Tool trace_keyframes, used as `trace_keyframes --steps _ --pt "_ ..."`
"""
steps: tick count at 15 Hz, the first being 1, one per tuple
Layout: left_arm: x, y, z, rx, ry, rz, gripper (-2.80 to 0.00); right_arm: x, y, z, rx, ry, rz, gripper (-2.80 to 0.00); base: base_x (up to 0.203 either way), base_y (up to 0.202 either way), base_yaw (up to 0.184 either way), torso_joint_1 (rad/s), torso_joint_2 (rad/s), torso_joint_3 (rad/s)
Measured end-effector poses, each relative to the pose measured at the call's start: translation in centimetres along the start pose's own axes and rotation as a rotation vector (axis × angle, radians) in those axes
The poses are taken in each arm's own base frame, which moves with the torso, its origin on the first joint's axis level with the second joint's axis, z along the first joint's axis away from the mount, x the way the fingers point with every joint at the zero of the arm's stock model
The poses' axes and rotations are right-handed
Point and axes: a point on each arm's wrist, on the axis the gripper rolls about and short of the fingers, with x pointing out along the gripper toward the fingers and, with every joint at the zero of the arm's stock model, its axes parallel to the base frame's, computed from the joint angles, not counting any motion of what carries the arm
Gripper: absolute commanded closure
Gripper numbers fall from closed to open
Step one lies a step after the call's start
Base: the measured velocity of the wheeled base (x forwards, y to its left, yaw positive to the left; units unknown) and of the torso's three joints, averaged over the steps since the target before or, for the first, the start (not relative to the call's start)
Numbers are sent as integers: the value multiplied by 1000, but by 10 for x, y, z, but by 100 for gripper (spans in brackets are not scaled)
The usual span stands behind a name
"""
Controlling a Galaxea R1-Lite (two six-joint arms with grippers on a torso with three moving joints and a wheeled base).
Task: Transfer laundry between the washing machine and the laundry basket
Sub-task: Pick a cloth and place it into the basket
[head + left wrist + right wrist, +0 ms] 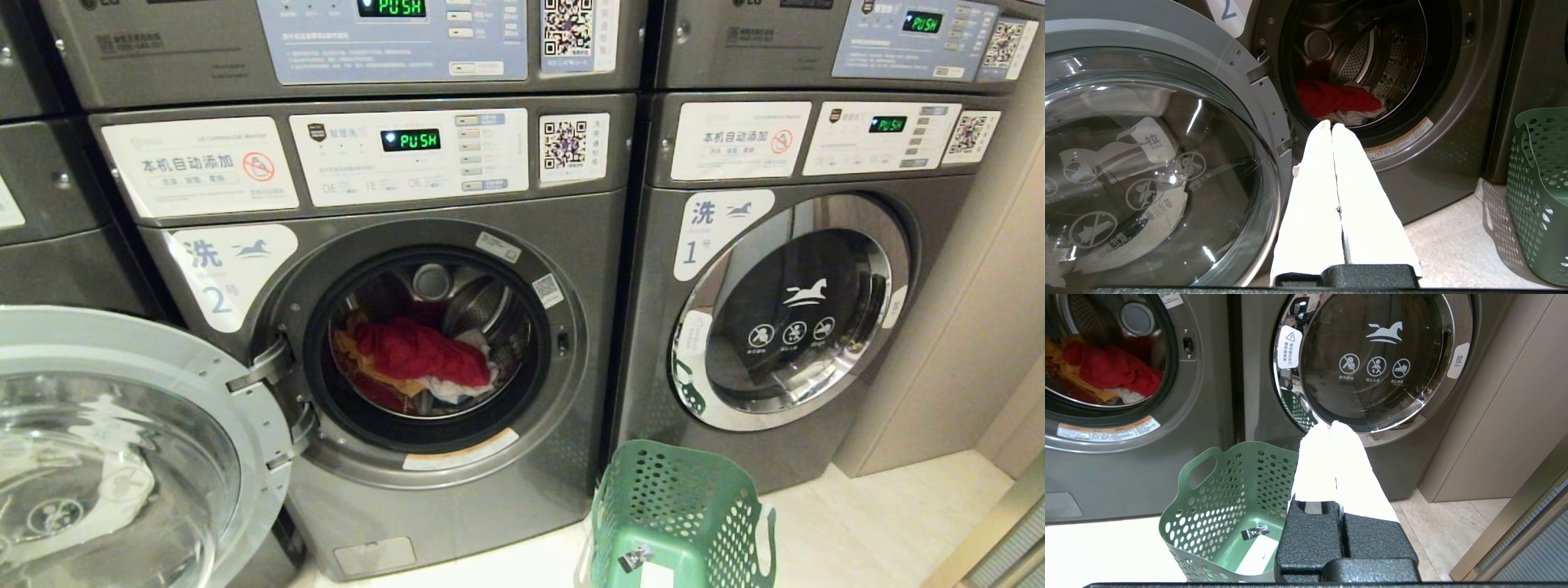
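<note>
Head view: dark grey front-loading washing machine marked 2 (424, 343) stands open, red, orange and white laundry (416, 359) heaped in the drum; small green perforated plastic basket (678, 514) empty of laundry on the floor, low right, so a loose garment could miss it. Left wrist view: left gripper (1331, 124) jaws pressed together, empty, beside the swung-out glass door (1155, 163), a likely snag on the reach in. Right wrist view: right gripper (1329, 426) jaws also closed, empty, over the basket rim.

Washing machine (424, 343): label "洗 2" with horse mark, display "PUSH". Neighbouring washer (784, 327): label "洗 1", display "PUSH". Open door (1147, 163): "拉 PULL".
</note>
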Motion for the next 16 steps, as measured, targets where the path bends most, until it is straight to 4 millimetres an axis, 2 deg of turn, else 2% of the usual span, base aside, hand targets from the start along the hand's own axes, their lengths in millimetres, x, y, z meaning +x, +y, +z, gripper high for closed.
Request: trace_keyframes --steps 5,11,16 --pt "0 0 0 2 1 0 0 0 0 0 1 1 -1 0 -1 -1 11 1 0 1" --pt "0 0 0 3 1 0 0 0 0 0 1 1 0 0 -1 -7 145 1 2 3" --pt "0 0 0 2 -1 0 0 0 0 0 1 1 -1 0 0 0 0 0 0 0"
